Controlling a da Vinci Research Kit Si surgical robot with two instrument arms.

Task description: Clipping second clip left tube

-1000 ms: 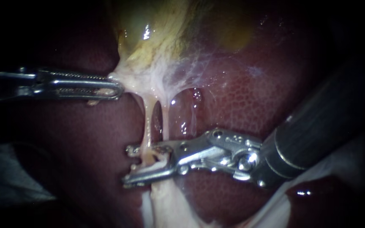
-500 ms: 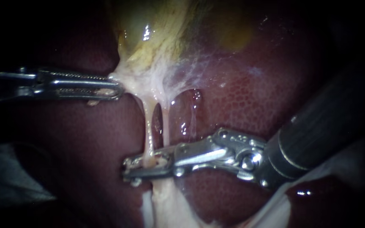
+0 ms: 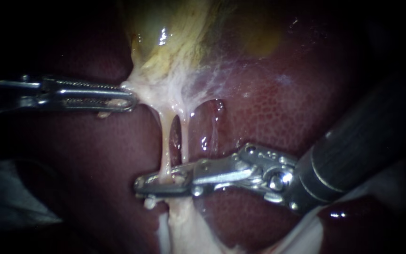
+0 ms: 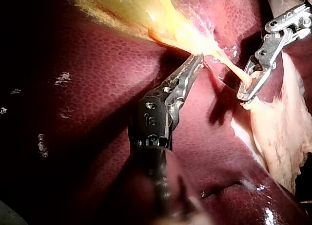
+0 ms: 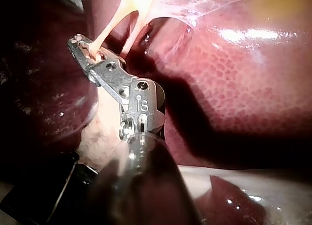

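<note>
Left tube [image 3: 166, 146]: soft, thin, taut; judged easily torn.
Hold: taken low, right instrument's [image 3: 141, 183] jaws pinched across it.
Left instrument [image 3: 134, 99]: clamped on gallbladder [image 3: 175, 42].

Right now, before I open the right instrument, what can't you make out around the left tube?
- Any clip on the left tube: in the endoscope view, the right instrument's shut jaws cover that stretch.
- Whether those jaws also catch the right tube: it passes behind them in the endoscope and right wrist views.
- How deep the left instrument bites the pale tissue: its tips are buried there.
</note>
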